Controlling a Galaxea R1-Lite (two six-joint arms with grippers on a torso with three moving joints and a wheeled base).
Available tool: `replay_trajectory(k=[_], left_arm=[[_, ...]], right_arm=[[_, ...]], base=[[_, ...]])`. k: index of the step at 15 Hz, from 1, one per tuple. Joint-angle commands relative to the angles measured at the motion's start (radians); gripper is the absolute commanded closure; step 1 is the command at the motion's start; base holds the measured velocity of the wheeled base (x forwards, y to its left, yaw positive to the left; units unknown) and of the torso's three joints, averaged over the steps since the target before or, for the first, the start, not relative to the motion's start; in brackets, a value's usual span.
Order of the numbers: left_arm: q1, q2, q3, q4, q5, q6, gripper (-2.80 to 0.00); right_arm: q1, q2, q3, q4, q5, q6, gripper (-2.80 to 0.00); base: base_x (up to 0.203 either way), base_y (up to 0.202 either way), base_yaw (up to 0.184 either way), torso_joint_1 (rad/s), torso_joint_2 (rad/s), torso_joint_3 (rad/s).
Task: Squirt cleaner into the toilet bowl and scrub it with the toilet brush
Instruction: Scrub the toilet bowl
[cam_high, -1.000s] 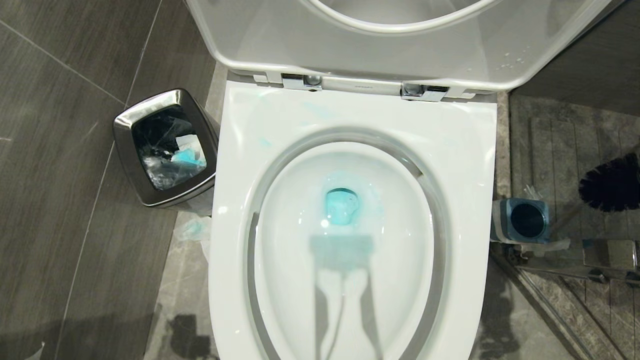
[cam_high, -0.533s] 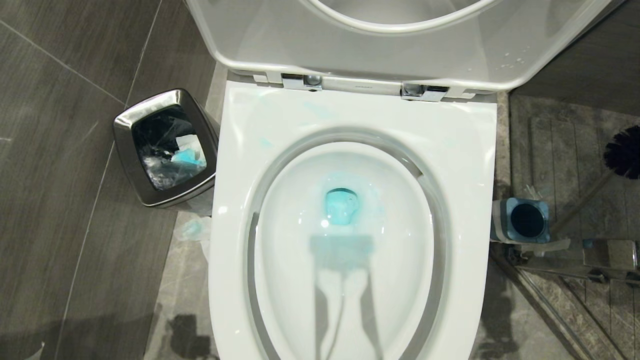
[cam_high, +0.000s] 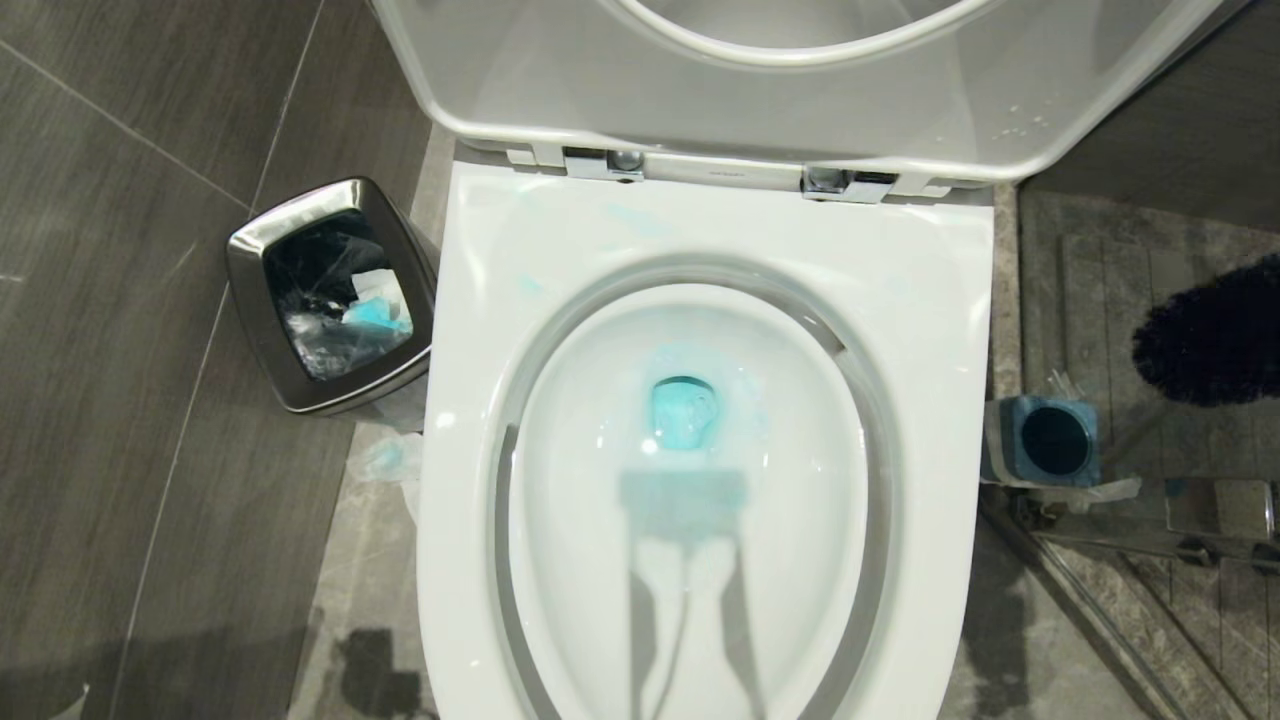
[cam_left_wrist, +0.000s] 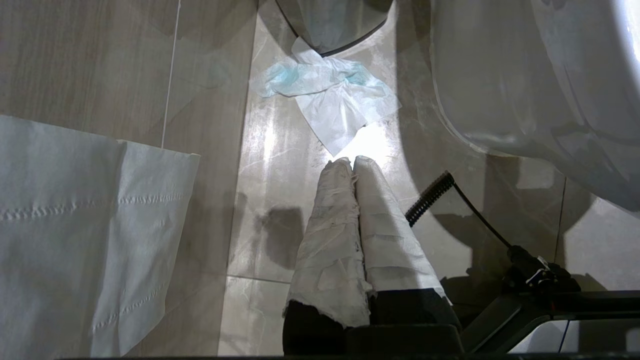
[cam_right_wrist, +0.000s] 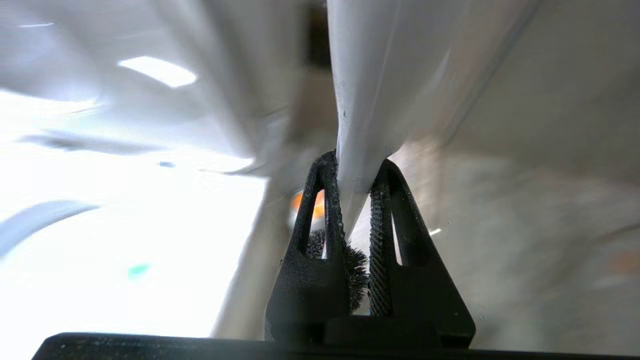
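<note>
Far left, on grey floor tiles (cam_high: 130, 330): steel bin (cam_high: 330, 292), open-topped, stuffed with dark liner and blue-stained paper, set just beside the toilet, likely for spent wipes. Between bin and pedestal: crumpled tissue (cam_left_wrist: 332, 92) tinged turquoise, lying loose on the floor. Low by the pedestal, left hand (cam_left_wrist: 352, 162): paper-wrapped fingers pressed flat together, empty, pointed at the floor, parked and taking no part. Centre: toilet bowl (cam_high: 480, 330), white ceramic, seat and lid (cam_high: 500, 70) raised upright against the tank to leave the basin fully exposed. Within: cleaner (cam_high: 683, 412) pooled turquoise at the drain, with faint blue smears on the rear of the rim; squirting step judged done, scrubbing not yet begun. Right of the bowl, on the floor near the glass partition: brush holder (cam_high: 1045, 440), blue-topped, its round socket vacant. Above and right of the holder: toilet brush (cam_high: 1215, 345), dark bristle head hanging in the air at the edge of the head view, clear of the bowl. Right hand (cam_right_wrist: 355, 172): ribbed black fingers clamped narrowly on the white handle, bristles showing behind them, presumably for carrying the head across into the basin.
</note>
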Motion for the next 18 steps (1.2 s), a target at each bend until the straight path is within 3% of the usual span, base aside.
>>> replay_trajectory(k=[1,5,11,18], left_arm=[[0.0,0.0,0.002,0.0,0.0,0.0,0.0],[0.0,0.0,0.002,0.0,0.0,0.0,0.0],[0.0,0.0,0.002,0.0,0.0,0.0,0.0],[0.0,0.0,0.002,0.0,0.0,0.0,0.0]], right_arm=[[-0.001,-0.012,-0.051,0.083,0.079,0.022,0.0],[-0.002,0.003,-0.096,0.094,0.166,0.022,0.0],[-0.002,0.01,-0.217,0.217,0.289,0.021,0.0],[-0.003,0.046,-0.227,0.215,0.322,0.014,0.0]], base=[[0.0,0.0,0.0,0.0,0.0,0.0],[0.0,0.0,0.0,0.0,0.0,0.0],[0.0,0.0,0.0,0.0,0.0,0.0],[0.0,0.0,0.0,0.0,0.0,0.0]])
